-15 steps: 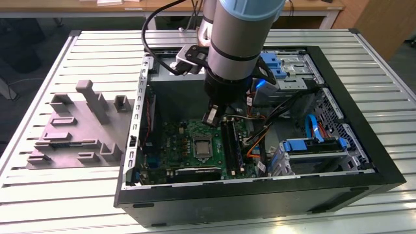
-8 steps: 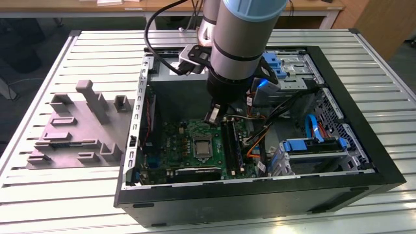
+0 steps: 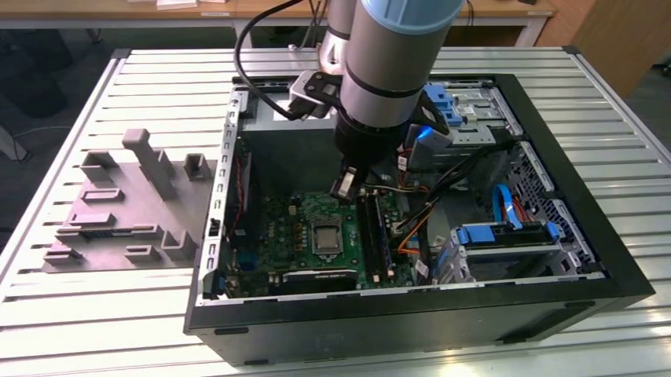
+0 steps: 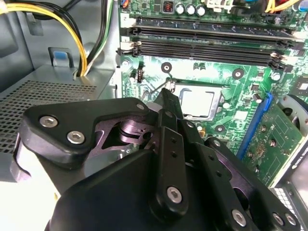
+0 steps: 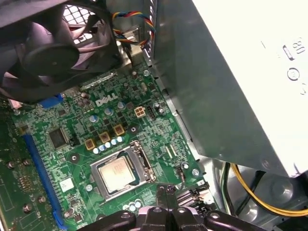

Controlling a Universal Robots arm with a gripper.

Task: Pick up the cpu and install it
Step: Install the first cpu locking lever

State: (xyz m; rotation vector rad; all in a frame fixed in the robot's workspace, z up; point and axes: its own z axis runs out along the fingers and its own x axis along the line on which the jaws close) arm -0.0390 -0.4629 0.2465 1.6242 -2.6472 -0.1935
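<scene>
I found the cpu point(image 5: 115, 173) already lying flat in its socket frame point(image 5: 142, 159) near the middle of the green motherboard point(image 3: 314, 236), its pale metal top facing up in both wrist views point(image 4: 198, 102). The gripper point(image 4: 166, 94) hung just above the board beside that socket, and its fingers point(image 5: 166, 192) were pressed together with nothing between them (the tips looked closed on empty air, not on the chip). From the exterior view, the arm point(image 3: 383, 86) reached down into the open computer case point(image 3: 587, 259), with the grey moulded tray point(image 3: 126, 204) well apart on the slatted table point(image 3: 74, 314), at the exterior view's left.

My judgement was that the picking and placing were done and the installing step was in hand: the chip sat in place, yet I saw no cover plate over it. The thin retention lever point(image 4: 156, 87) lay right beside the fingertips, so securing the socket seemed to be the matter, calling for a fine, low push without scraping the board.

I could not tell whether the tips touched the lever or the board. In the first wrist view, the fan point(image 5: 53, 48) and the power supply housing point(image 5: 231, 82) hid much of the far board, and in the second wrist view the gripper's own body covered the near part.
</scene>
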